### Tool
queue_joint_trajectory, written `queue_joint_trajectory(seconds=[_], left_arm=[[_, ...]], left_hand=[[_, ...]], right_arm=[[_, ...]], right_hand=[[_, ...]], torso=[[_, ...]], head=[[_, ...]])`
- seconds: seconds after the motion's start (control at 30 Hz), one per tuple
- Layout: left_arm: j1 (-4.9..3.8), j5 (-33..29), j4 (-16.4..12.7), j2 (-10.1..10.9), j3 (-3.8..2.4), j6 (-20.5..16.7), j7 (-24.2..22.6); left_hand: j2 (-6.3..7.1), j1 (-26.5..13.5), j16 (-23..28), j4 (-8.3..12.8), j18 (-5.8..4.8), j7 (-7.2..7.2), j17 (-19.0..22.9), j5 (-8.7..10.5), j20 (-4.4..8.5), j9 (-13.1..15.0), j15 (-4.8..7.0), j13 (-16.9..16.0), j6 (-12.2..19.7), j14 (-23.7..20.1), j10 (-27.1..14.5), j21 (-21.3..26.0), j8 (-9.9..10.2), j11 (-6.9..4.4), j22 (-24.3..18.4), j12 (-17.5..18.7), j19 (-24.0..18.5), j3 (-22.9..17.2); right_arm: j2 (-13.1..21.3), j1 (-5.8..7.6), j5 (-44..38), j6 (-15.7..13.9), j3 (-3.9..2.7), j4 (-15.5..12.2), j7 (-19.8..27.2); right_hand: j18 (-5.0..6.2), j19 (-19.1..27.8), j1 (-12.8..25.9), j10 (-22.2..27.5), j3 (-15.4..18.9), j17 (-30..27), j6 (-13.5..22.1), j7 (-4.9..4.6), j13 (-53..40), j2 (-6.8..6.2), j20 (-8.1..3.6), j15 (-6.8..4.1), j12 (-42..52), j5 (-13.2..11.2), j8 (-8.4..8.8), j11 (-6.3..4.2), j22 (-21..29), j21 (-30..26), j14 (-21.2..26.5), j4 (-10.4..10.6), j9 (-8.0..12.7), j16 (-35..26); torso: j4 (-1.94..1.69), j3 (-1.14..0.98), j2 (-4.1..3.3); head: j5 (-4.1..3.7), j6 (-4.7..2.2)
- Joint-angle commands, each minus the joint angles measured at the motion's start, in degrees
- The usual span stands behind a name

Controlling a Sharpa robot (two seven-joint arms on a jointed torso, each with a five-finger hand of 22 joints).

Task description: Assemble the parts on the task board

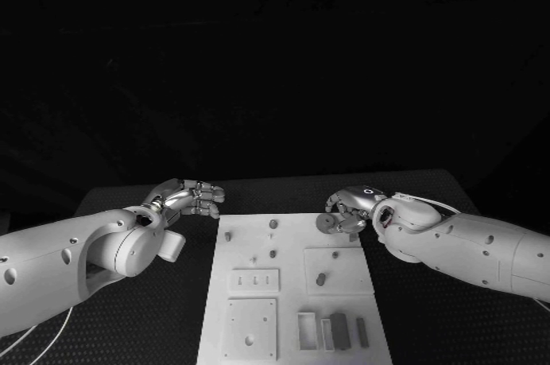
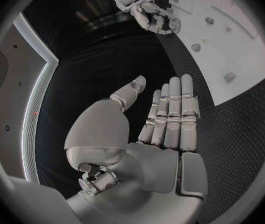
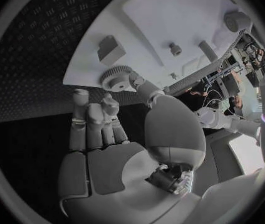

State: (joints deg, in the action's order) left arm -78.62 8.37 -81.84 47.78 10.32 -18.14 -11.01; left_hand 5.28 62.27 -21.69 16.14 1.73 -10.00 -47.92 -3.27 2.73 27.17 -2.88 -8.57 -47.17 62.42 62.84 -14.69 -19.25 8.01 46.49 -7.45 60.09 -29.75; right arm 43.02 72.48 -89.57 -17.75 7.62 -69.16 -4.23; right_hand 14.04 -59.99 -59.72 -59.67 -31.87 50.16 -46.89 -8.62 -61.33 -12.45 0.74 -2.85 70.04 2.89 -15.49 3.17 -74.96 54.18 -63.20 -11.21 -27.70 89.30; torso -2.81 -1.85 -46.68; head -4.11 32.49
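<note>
In the head view, a black table [image 1: 149,198] with a woven texture is seen under a dark room, and the white task board [image 1: 292,285] is laid along its middle. Pegs, raised square plates and slotted blocks are carried on the board. Near the board's far right corner a small gear [image 1: 327,221] lies at the fingertips of the right hand [image 1: 353,208]. The left hand [image 1: 189,198] is kept just off the board's far left corner, with nothing in it. In the left wrist view, that hand's fingers [image 2: 172,112] are stretched straight and close together above the table, thumb apart. In the right wrist view, the toothed gear [image 3: 116,77] lies at the board's edge by the thumb, not yet pinched.
</note>
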Motion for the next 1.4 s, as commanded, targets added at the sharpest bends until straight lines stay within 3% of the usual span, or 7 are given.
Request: queue_joint_trajectory(seconds=[0.03,0.1,0.27,0.5,1.4], left_arm=[[-0.08,0.26,-0.06,-0.08,-0.05,0.82,-0.73],[-0.07,0.26,0.0,-0.07,-0.05,0.79,-0.7],[-0.07,0.27,-0.03,-0.05,-0.05,0.83,-0.68],[-0.07,0.27,-0.02,-0.01,-0.05,0.8,-0.63],[-0.07,0.5,-0.17,0.25,-0.05,0.88,-0.34]], left_hand=[[0.29,-0.17,0.37,-0.13,1.08,0.02,-0.07,0.09,0.03,0.05,-0.07,0.02,0.49,-0.05,-0.11,0.29,0.22,-0.11,0.07,0.33,-0.3,0.34],[0.29,-0.18,0.38,-0.14,1.08,0.02,-0.08,0.09,0.03,0.05,-0.07,0.02,0.5,-0.04,-0.11,0.29,0.22,-0.11,0.07,0.34,-0.3,0.35],[0.28,-0.19,0.41,-0.15,1.08,0.02,-0.1,0.09,0.02,0.06,-0.07,0.02,0.51,-0.04,-0.12,0.3,0.24,-0.1,0.08,0.36,-0.3,0.35],[0.27,-0.2,0.45,-0.15,1.09,0.01,-0.13,0.09,0.02,0.06,-0.07,0.02,0.51,-0.04,-0.12,0.31,0.25,-0.1,0.09,0.39,-0.31,0.35],[0.27,-0.12,0.64,-0.1,1.09,0.02,-0.24,0.09,0.01,0.08,-0.09,0.03,0.55,-0.07,-0.16,0.39,0.31,-0.1,0.13,0.51,-0.36,0.33]], right_arm=[[-0.13,-0.14,-0.36,0.7,-0.01,0.06,0.71],[-0.24,-0.17,-0.34,0.96,-0.01,0.07,0.82],[-0.44,-0.27,-0.34,1.2,-0.01,0.19,0.88],[-0.99,-0.61,-0.67,2.09,-0.01,0.78,0.84],[-1.5,-1.47,-4.08,6.23,0.22,2.14,-0.86]], right_hand=[[0.96,-0.14,-0.05,0.16,0.24,-0.15,-1.86,-0.47,0.14,1.41,-0.43,-0.52,0.36,-0.03,-0.48,-0.51,-1.11,0.35,-0.2,-0.26,-0.18,0.41],[0.96,-0.06,-0.2,-0.06,0.74,-0.3,-3.04,-0.07,0.32,2.93,-0.48,-0.9,0.48,-0.01,-1.08,-0.91,-1.11,0.55,-0.32,-1.06,-0.37,0.52],[0.96,0.06,-0.33,-0.35,1.28,-0.55,-4.39,0.47,0.65,5.18,-0.51,-1.38,0.52,-0.03,-1.66,-1.41,-1.06,0.72,-0.41,-2.39,-0.53,0.58],[0.96,0.13,-0.17,-0.61,1.66,-0.8,-5.61,0.93,0.98,7.28,-0.51,-1.81,0.52,-0.04,-2.09,-1.85,-1.0,0.86,-0.52,-3.79,-0.63,0.66],[0.96,0.23,0.16,-0.74,1.86,-1.04,-6.32,1.15,1.25,7.86,-0.47,-1.98,0.49,-0.04,-2.2,-2.05,-0.93,0.9,-0.52,-4.87,-0.61,0.7]], torso=[[-0.04,0.0,0.02],[-0.05,0.01,0.02],[-0.01,0.04,0.03],[0.01,0.0,0.03],[0.0,-0.01,0.06]], head=[[-0.03,0.1],[-0.01,0.2],[0.0,0.29],[0.07,0.51],[-0.1,1.24]])
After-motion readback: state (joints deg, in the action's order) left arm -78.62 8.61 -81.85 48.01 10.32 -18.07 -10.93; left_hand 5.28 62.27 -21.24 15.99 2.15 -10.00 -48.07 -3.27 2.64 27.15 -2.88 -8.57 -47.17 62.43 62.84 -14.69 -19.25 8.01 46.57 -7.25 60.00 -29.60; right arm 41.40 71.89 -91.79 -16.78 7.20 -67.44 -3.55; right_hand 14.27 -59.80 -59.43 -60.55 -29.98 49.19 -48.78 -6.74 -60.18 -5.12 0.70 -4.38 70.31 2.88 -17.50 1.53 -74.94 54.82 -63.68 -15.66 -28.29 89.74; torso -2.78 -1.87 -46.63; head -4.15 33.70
